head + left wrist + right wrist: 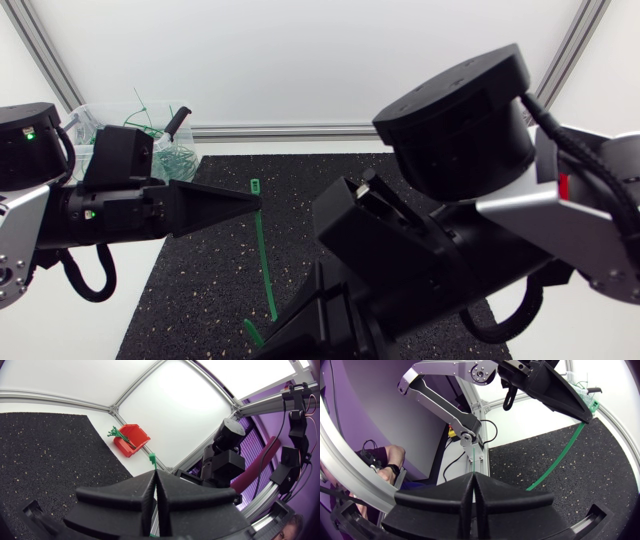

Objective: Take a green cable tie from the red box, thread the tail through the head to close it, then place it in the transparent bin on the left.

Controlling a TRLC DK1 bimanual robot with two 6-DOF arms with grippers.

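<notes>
A green cable tie hangs over the black mat, with my left gripper shut on it just below its head. In the left wrist view the tie's head sticks out past the closed fingertips. Its tail runs down to my right gripper, which is shut. In the right wrist view the tie passes between that gripper's tips. The red box holds more green ties. The transparent bin, back left, holds several ties.
The black mat covers the middle of the white table. My right arm's large wrist body hangs over the mat's right half. An aluminium frame rail runs along the table's far edge.
</notes>
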